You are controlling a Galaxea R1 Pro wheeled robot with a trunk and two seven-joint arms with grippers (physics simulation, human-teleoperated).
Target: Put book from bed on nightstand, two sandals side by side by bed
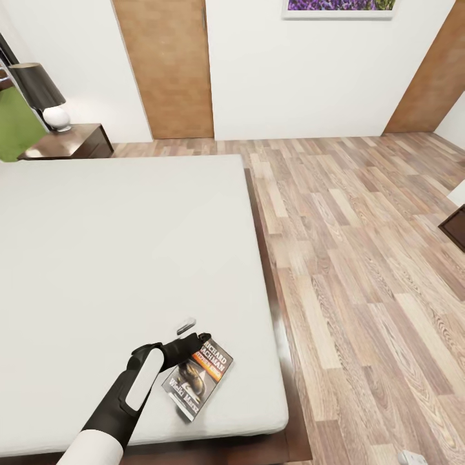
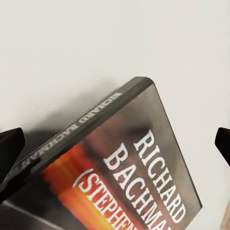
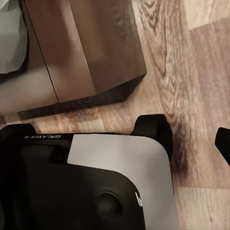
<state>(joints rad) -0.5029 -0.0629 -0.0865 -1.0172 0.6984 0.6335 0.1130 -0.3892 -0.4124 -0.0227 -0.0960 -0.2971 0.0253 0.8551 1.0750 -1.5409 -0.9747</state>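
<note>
Under our left pincer (image 1: pixel 194 339) the bed (image 1: pixel 116 258) spreads wide; the book (image 1: pixel 200 380) lies flat just below the released fingers, near the mattress corner. A careless push may slide it off.

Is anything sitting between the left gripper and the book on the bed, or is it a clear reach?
Nothing visible does. The left gripper is open right over the book, whose cover lies between the fingertips on the bare bed.
</note>
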